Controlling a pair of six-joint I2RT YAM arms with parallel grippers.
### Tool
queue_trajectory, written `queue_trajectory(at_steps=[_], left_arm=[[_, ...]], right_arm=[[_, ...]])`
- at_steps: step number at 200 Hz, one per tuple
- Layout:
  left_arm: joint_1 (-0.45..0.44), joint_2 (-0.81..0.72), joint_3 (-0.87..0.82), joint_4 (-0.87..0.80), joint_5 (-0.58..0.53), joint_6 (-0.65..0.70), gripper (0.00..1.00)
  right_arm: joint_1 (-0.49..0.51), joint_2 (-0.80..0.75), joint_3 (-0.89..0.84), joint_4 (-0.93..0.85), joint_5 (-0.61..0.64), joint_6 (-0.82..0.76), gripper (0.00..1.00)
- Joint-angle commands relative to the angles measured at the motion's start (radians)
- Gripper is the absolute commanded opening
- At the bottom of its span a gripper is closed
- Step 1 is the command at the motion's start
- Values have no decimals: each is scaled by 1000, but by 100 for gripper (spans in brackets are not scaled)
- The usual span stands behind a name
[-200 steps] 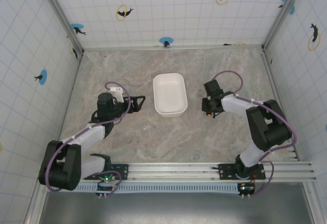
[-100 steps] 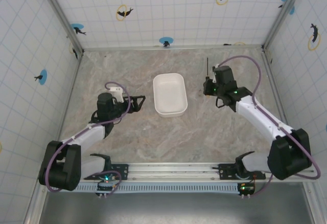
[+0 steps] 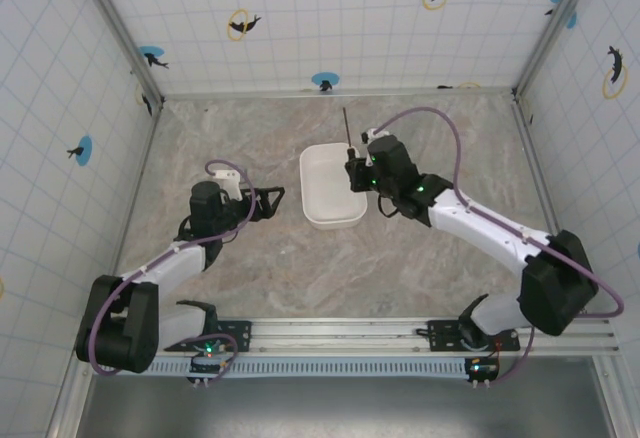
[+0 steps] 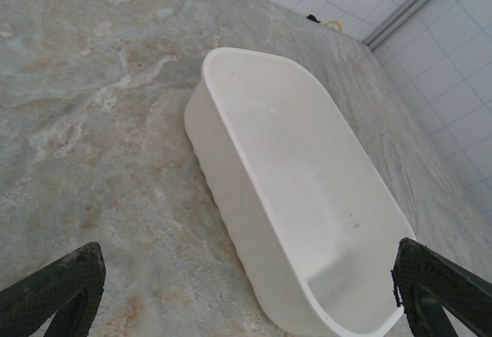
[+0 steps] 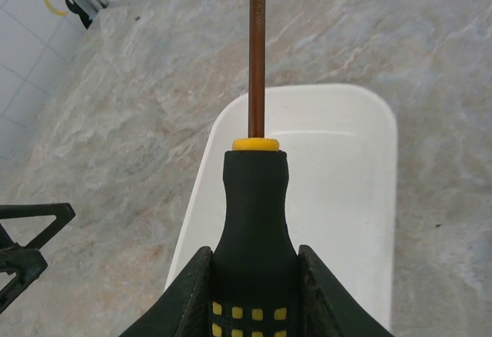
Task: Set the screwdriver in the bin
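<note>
From above, the right claw [image 3: 357,172] pinches the screwdriver [image 3: 349,140] by its handle, over the right rim of the bin [image 3: 312,203]. The shaft points toward the back wall, its tip past the bin's far rim. We judge that letting go here could land the shaft on the rim and tip the tool out onto the desk [image 3: 240,128]. The right arm stretches long from its base, leaning left across the desk. The left arm is folded, and its claw [image 3: 272,198] is spread just left of the bin, apart from it.

From the left wrist, we see the bin empty, lying slantwise ahead of two widely parted dark fingers [image 4: 54,295].

From the right wrist, the pads [image 5: 192,291] press both sides of the black handle with its yellow collar. The shaft runs straight ahead over the far short side of the bin rather than its middle. An off-centre drop there could clip that rim.
</note>
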Motion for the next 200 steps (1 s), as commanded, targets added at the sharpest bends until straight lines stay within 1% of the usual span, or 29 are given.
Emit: queue_trajectory(at_steps=[1, 24, 79, 167, 200], left_arm=[[-8, 5, -9, 31, 1, 16, 98], [-8, 12, -8, 32, -1, 16, 98], [-8, 5, -9, 18, -5, 29, 98], [-8, 7, -7, -3, -24, 50, 98], [-10, 15, -8, 1, -23, 50, 98]], right_arm=[[39, 72, 90, -75, 10, 97, 0], [66, 168, 155, -149, 10, 131, 0], [75, 360, 274, -266, -22, 181, 0], [54, 500, 343, -306, -30, 227, 1], [44, 534, 356, -309, -26, 231, 4]])
